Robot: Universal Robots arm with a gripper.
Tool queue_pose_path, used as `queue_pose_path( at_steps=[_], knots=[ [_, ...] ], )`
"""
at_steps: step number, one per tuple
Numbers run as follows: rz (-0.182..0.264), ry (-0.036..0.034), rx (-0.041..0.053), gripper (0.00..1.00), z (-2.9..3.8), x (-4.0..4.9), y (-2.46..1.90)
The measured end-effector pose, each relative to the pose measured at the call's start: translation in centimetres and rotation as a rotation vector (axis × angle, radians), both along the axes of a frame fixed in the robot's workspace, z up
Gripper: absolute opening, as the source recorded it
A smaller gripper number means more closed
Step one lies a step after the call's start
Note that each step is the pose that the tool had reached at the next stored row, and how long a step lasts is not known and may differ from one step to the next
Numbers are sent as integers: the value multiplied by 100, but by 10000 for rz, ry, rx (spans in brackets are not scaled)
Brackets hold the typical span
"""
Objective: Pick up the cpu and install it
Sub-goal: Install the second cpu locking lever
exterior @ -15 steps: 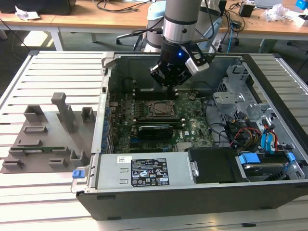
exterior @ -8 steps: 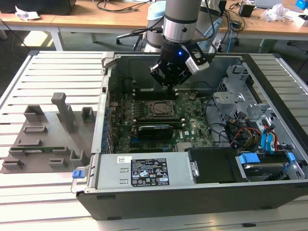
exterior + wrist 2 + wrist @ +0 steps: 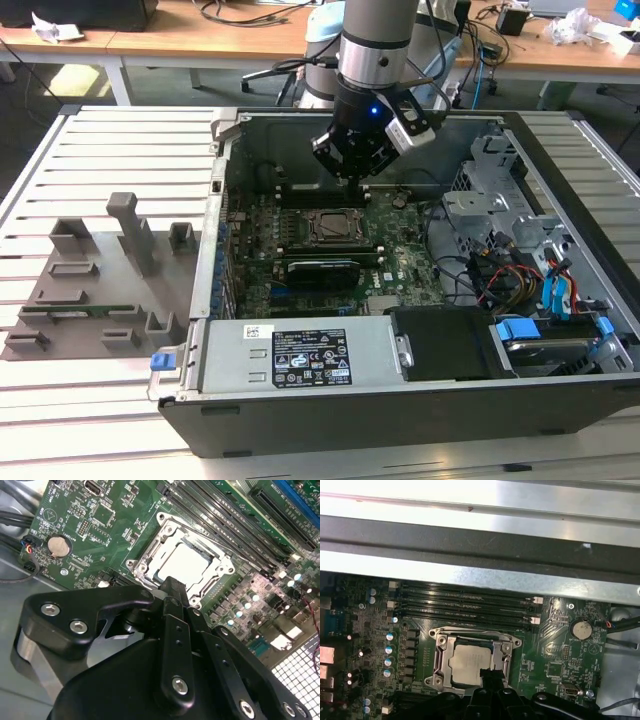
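your gripper [image 3: 357,170] hangs inside the open computer case [image 3: 560,400], just above the motherboard [image 3: 405,255]. the cpu [image 3: 471,664] lies flat in the metal-framed socket [image 3: 440,652], seated in both wrist views, near the memory slots [image 3: 465,605]. the fingertips [image 3: 172,587] are pressed together with nothing between them, poised just beside the socket's edge. a coin battery [image 3: 58,545] sits near the board's corner.
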State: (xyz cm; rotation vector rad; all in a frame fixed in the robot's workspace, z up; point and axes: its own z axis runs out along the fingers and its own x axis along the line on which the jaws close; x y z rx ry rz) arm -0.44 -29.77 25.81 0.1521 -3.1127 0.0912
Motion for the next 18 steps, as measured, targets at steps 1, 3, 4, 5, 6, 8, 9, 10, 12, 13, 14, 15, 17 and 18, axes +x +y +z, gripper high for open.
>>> queue_pose_path(
  at_steps=[1, 3, 4, 5, 6, 8, 9, 10, 12, 13, 14, 15, 17, 18],
  knots=[
    [0, -1, 1, 11, 0, 0, -11],
    [0, -1, 1, 11, -1, 0, -34],
    [0, -1, 2, 11, -1, 0, -53],
    [-1, -1, 1, 11, -1, 0, -71],
    [-1, -1, 1, 11, 0, 0, -78],
    [0, -1, 1, 11, -1, 0, -103],
    [0, -1, 2, 11, -1, 0, -114],
    [0, -1, 2, 11, -1, 0, -125],
    [0, -1, 1, 11, -1, 0, -141],
    [0, -1, 1, 11, -2, 0, -145],
    [-1, -1, 2, 11, -2, 0, -149],
    [-1, -1, 2, 11, -2, 0, -152],
    [0, -1, 1, 11, -2, 0, -160],
    [0, -1, 1, 11, -2, 0, -167]
  ],
)
